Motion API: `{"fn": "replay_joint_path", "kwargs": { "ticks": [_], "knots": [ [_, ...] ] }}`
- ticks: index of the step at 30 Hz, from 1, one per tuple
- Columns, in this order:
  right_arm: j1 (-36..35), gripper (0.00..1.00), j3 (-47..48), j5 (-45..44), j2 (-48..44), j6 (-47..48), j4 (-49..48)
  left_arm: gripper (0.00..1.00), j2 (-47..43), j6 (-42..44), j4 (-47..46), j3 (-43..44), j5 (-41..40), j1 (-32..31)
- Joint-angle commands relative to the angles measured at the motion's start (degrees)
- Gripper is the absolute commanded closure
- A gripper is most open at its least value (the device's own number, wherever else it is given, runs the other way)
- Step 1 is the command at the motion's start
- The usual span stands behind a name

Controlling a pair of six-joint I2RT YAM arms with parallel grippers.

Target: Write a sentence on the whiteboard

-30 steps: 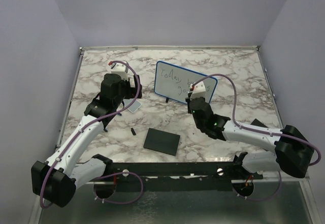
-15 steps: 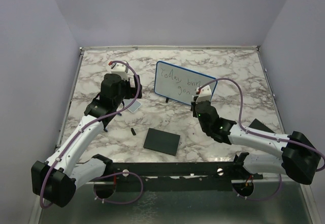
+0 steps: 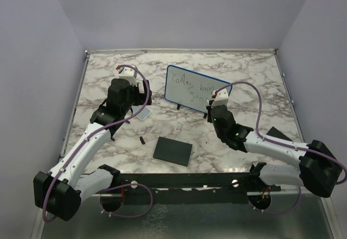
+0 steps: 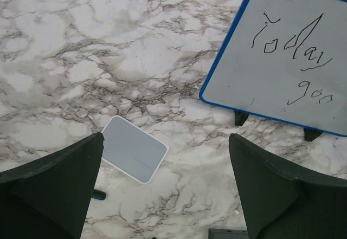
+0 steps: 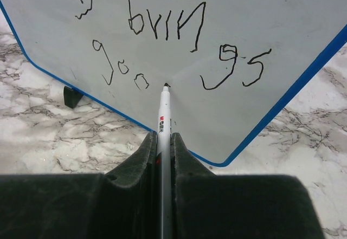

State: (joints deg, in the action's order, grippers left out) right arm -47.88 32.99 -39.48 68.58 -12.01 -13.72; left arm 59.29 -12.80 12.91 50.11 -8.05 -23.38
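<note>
Right gripper [image 5: 164,139] pinches marker [image 5: 164,111]; tile [image 4: 133,156], black pad [image 3: 173,150] near whiteboard [image 3: 180,91].

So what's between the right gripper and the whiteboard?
A marker. The right gripper is shut on it, and its tip is at the whiteboard, just after "goo". The right wrist view shows this.
</note>
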Motion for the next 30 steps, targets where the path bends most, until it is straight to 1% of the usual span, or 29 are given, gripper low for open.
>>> {"fn": "replay_joint_path", "kwargs": {
  "ticks": [1, 14, 21, 30],
  "knots": [
    [0.74, 0.99, -0.85, -0.1, 0.77, 0.33, -1.93, 0.01, 0.38, 0.1, -0.69, -0.71, 0.78, -0.18],
    [1.3, 0.99, -0.17, 2.91, 3.96, 0.8, -2.97, 0.01, 0.3, 0.19, -0.7, -0.72, 0.75, -0.18],
    [1.3, 1.0, -0.47, 1.45, 3.96, -0.18, -1.69, 0.01, -0.04, 0.23, -0.69, -0.71, 0.67, -0.19],
    [1.3, 1.0, -0.83, -0.75, 1.77, -0.26, 0.36, 0.01, -0.09, 0.19, -0.73, -0.78, 0.76, -0.13]
  ]
}}
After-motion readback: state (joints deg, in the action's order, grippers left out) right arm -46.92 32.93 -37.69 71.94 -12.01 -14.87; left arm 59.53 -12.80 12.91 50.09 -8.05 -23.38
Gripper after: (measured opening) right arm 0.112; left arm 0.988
